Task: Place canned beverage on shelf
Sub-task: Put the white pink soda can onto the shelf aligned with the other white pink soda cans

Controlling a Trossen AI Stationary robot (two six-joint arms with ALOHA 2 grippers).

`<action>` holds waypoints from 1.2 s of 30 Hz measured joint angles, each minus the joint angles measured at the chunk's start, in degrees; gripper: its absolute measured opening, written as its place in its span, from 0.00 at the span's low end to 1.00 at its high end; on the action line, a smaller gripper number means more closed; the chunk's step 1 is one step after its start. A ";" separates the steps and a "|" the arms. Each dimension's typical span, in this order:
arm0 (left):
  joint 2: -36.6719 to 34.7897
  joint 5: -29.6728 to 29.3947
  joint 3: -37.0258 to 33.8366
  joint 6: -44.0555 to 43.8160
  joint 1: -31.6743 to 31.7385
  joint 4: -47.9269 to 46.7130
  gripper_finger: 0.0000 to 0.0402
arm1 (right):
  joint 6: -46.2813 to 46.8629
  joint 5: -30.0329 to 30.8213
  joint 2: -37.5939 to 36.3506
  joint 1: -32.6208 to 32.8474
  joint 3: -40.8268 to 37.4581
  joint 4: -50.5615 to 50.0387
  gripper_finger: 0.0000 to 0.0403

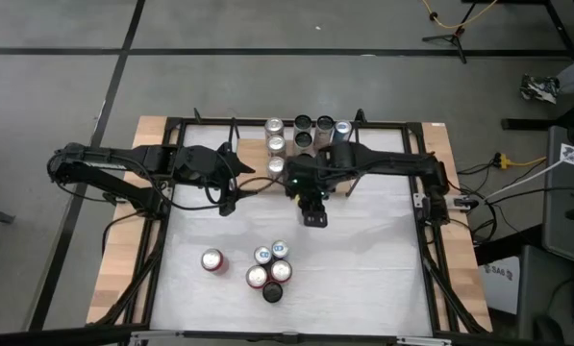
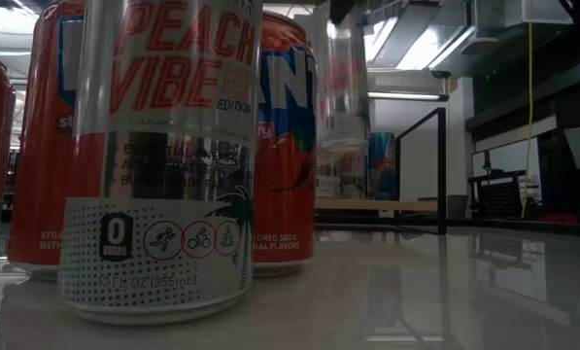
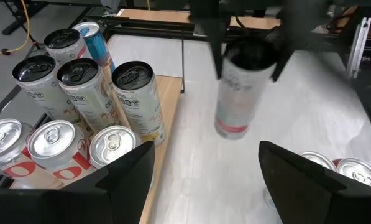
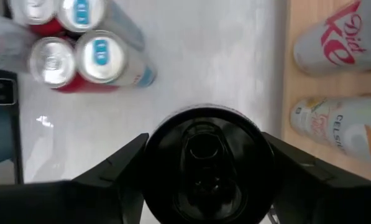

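Can (image 1: 314, 213), high view: carried in the right gripper (image 1: 314, 215) over bare tabletop just in front of the shelf (image 1: 270, 161); judged rigid, smooth, slippery, best gripped mid-wall. Left wrist view: same can (image 3: 238, 93) hangs upright off the table beside the shelf edge, left gripper (image 3: 204, 171) spread, empty. Right wrist view: fingers pinch the can (image 4: 204, 165) on both sides below its black lid

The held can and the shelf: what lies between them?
Nothing. In the left wrist view, bare white table separates the can in the right gripper from the shelf. The high view agrees.
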 joint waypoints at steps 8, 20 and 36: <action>0.00 0.01 0.00 0.00 0.00 0.03 0.70 | -0.10 2.42 -2.94 1.42 0.11 -3.09 0.62; 0.00 -0.12 0.00 0.00 0.00 0.11 0.70 | -0.11 8.95 -8.07 1.34 -0.68 -6.95 0.63; 0.00 -1.44 0.00 0.02 0.00 0.09 0.70 | -3.27 5.33 -23.43 -9.68 -32.34 7.68 0.63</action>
